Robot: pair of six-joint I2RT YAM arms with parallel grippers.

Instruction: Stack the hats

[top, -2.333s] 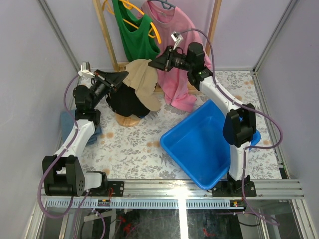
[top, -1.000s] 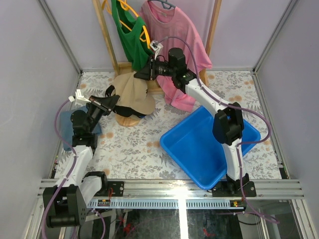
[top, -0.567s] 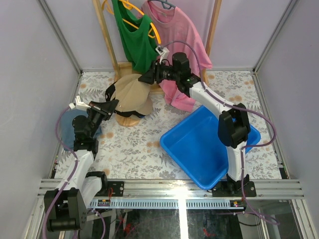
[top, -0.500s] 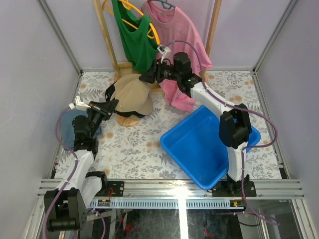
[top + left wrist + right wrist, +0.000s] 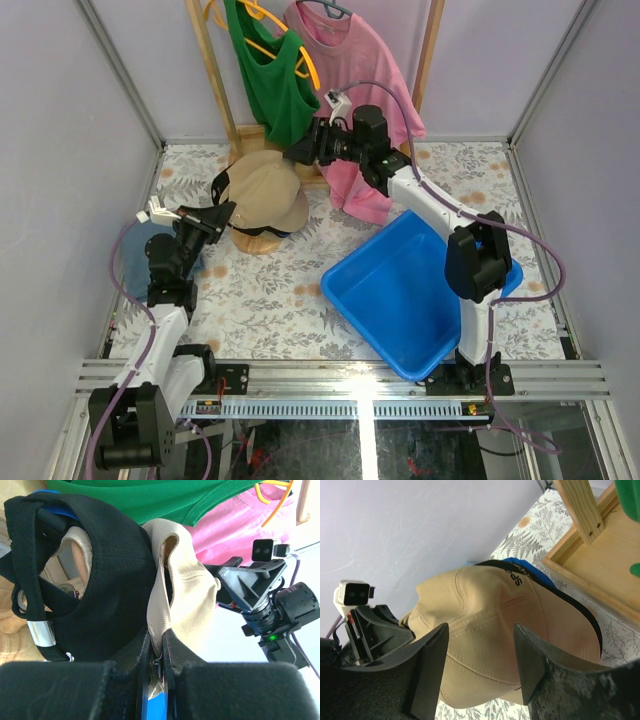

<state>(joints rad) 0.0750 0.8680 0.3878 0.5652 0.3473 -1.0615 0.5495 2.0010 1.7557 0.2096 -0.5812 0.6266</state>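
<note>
Floral-print desk (image 5: 260, 310) in the grey-walled booth, with the wooden clothes rack (image 5: 215, 90) at the back. Starting at the left, a grey-blue cloth (image 5: 133, 262) lies by my left arm, and it's not part of this job.

My left tool (image 5: 156, 644) is pressed together on the rear band of the tan cap (image 5: 265, 188), right by the back opening. It hasn't let go over the last second. The cap now sits on top of the black cap (image 5: 105, 580) on the wooden dome stand (image 5: 255, 243), with a bit of a blue cap (image 5: 527, 571) peeking out underneath. About 2 seconds ago both arms were holding it up over the stand, so it has come down since.

The big change is further right. My right tool (image 5: 293, 155) has spread its fingers (image 5: 427, 672) and come down lower. 1 second ago it was at the cap's rack side. Now the right wrist view shows nothing between the fingers, and the cap lies beyond them, apart. A green top (image 5: 265, 70) and a pink shirt (image 5: 350, 70) hang behind it, and the blue bin (image 5: 410, 290) sits well off to the right.

My read is that the tan one is placed, so the stack is about done if those 3 are all the hats. The left tool has to release next, without tugging the band and dragging the cap off-centre.
</note>
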